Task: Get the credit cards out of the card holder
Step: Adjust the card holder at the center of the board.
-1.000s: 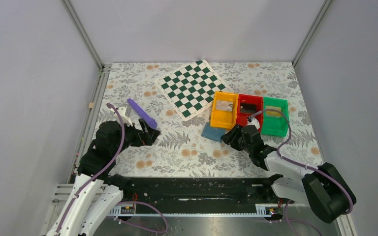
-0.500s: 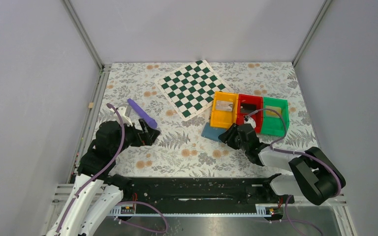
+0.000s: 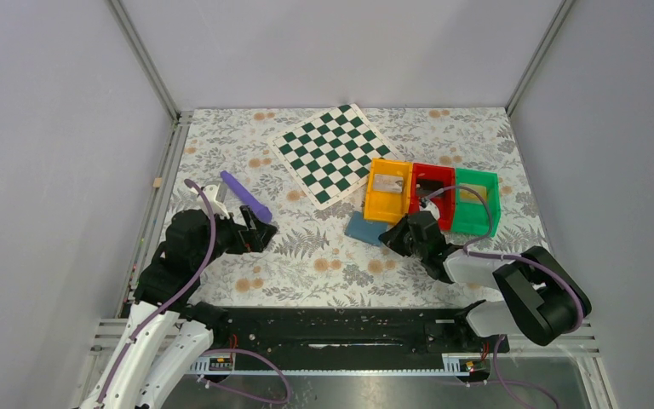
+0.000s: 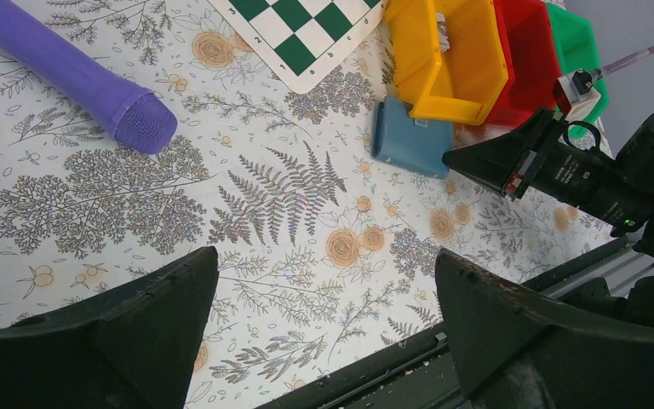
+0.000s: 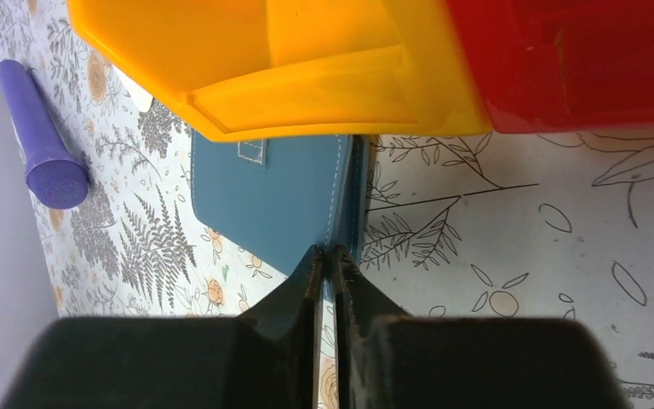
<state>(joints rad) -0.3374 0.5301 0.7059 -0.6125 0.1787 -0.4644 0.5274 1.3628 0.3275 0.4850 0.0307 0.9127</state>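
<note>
Seen from above, the card holder (image 3: 364, 228), a flat blue wallet, lies closed on the flowered table against the near left corner of the yellow bin (image 3: 375, 207). The right gripper (image 3: 402, 235) sits just near of that bin, its tip at the wallet's edge. Over the past second this arm has folded in toward the bin and its jaws have narrowed from half apart. The left gripper (image 3: 260, 233) waits well to the left of the bin, unmoved. In the left wrist view its jaws gape wide over bare cloth, holding nothing. The chessboard (image 4: 302, 30) beyond the bin carries border digits, but a small label on the right gripper is too small to read. In the right wrist view the jaws are drawn to a slit and appear to pinch the wallet's near edge below the bin's lip — a grip that likely begins opening it. No credit cards show at the wallet; a stitched tab there bears no legible writing.
</note>
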